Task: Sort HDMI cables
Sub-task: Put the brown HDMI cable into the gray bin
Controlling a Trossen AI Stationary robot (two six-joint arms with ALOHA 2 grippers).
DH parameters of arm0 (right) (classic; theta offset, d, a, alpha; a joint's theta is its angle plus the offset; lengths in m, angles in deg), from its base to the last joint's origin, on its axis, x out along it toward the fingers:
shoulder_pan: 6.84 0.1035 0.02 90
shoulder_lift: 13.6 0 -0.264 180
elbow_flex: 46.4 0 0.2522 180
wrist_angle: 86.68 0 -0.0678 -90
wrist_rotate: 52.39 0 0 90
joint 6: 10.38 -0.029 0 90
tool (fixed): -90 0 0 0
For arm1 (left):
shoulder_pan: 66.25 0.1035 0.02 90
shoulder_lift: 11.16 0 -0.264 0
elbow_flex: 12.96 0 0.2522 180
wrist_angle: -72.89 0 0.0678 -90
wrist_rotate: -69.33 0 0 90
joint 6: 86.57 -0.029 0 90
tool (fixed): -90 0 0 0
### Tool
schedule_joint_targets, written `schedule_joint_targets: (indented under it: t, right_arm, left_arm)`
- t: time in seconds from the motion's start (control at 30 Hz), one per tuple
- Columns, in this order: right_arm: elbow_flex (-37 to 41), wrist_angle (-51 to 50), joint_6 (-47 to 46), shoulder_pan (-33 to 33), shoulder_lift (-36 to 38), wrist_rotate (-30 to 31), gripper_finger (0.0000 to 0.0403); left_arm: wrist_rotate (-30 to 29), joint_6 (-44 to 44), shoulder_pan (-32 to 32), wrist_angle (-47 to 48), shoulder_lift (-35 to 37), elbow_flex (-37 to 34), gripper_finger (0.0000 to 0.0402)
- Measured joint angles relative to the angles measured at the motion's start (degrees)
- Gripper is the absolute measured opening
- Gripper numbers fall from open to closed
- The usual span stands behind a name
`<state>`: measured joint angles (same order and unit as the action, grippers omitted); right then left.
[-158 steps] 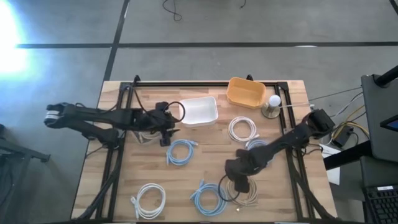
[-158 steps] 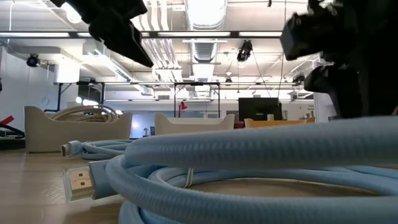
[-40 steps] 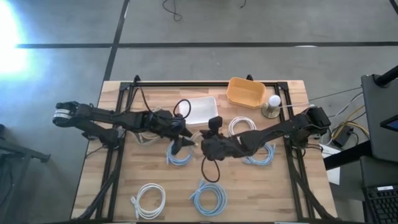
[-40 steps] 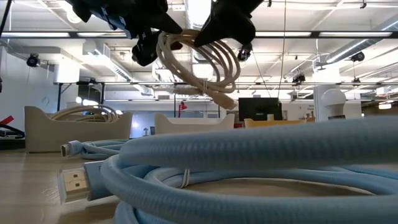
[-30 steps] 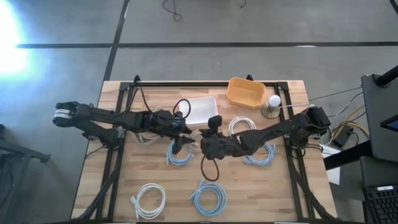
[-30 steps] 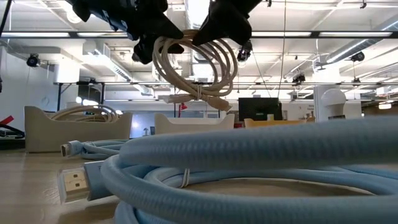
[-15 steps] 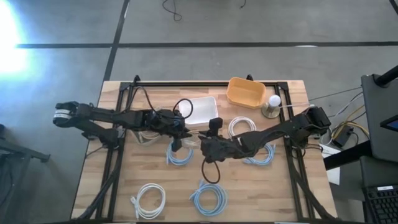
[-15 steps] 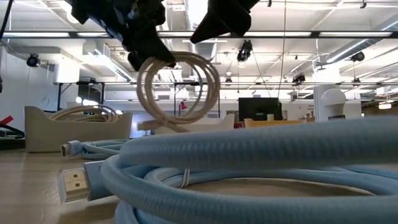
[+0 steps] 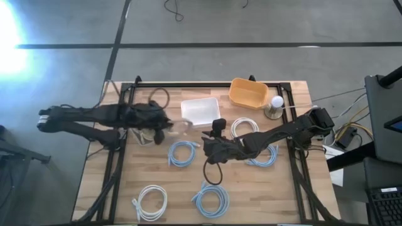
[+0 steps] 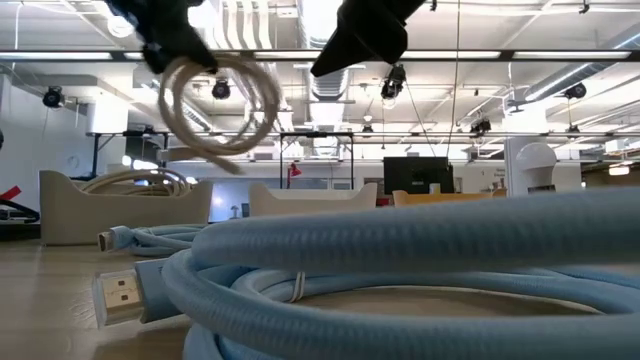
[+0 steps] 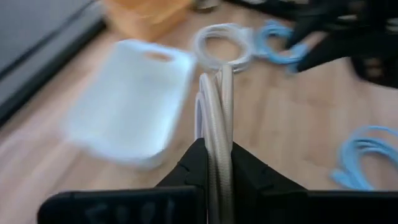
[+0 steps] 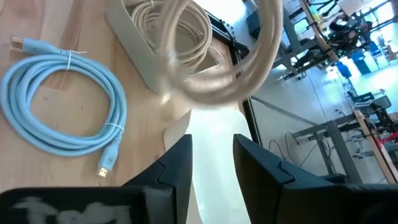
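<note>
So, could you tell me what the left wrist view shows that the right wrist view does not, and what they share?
Only the left wrist view shows the left gripper shut on the beige coil, with the orange bin and a white coil on the table beyond. Only the right wrist view shows the right gripper open, a tan bin already holding beige cable, and room fixtures past the table edge. Both show the carried beige coil, the white bin, blue cable coils and the wooden table.
</note>
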<state>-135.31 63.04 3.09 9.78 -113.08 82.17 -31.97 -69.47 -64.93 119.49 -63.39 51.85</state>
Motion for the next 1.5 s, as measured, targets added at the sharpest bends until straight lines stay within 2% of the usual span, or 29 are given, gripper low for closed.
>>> schedule_joint_targets:
  t: [0.13, 0.27, 0.43, 0.7, 0.83, 1.0, 1.2, 1.5]
  right_arm:
    - [0.2, 0.0, 0.0, -0.1, 0.0, 0.0, 0.0104]
    - [0.3, 0.0, 0.0, -0.1, 0.0, 0.0, 0.0099]
    - [0.4, 0.0, 0.0, -0.1, 0.0, 0.0, 0.0093]
    - [0.4, 0.0, 0.0, -0.2, 0.0, 0.0, 0.0099]
    - [0.4, 0.0, 0.0, -0.2, 0.0, 0.0, 0.0102]
    - [0.4, 0.0, 0.2, -0.2, 0.0, 0.0, 0.0099]
    - [0.4, 0.0, 0.2, -0.2, 0.0, 0.0, 0.0089]
    - [0.5, 0.0, 0.0, -1.0, 0.0, -0.1, 0.0087]
  left_arm:
    - [-5.5, 4.9, 0.0, 8.3, 5.5, -0.5, 0.0036]
    - [-6.6, 10.3, 0.0, 16.8, 8.7, -0.9, 0.0036]
    - [-6.9, 13.9, 0.0, 21.9, 11.1, -2.1, 0.0035]
    - [-10.6, 15.0, 0.0, 23.0, 11.9, -3.5, 0.0034]
    - [-6.9, 16.3, 0.0, 25.0, 11.8, -5.1, 0.0038]
    - [-4.2, 20.1, 0.0, 25.8, 11.7, -10.7, 0.005]
    - [-7.2, 20.2, 0.0, 25.7, 11.3, -15.2, 0.0074]
    - [-8.3, 19.4, 0.0, 26.2, 11.2, -15.2, 0.0127]
